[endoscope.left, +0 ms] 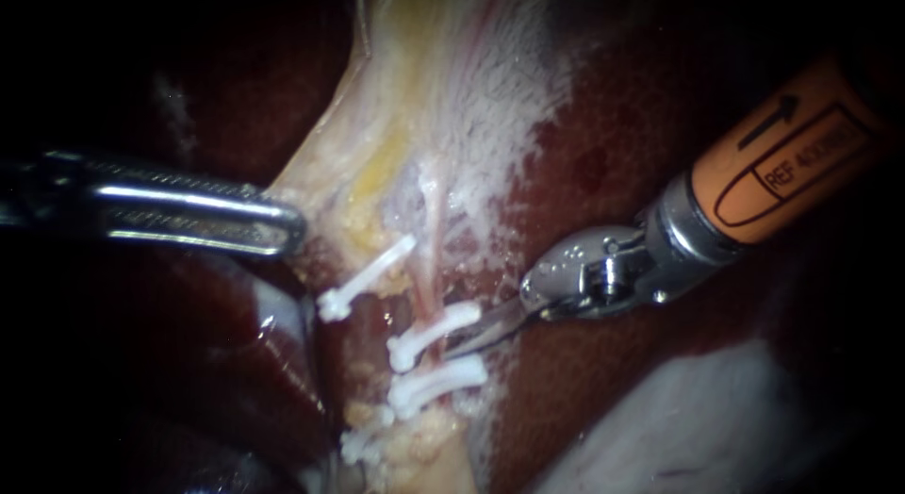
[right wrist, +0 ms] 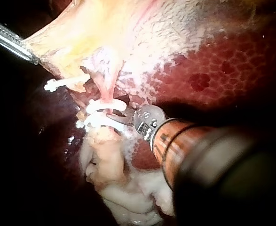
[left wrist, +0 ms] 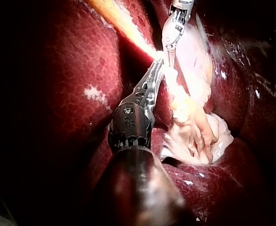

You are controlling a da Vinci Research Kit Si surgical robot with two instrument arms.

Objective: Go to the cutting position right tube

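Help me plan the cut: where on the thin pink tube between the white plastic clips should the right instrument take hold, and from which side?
Probably best on the thin pink tube at its short bare stretch between the two white plastic clips that cross it, coming crosswise from its right. The tube runs upright and taut there, and the right instrument points into that gap.

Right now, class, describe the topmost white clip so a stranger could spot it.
Follow the pale tissue down between dark liver. The topmost clip slants alone, nearest the left tool; two neighbours stack beside the right tool.
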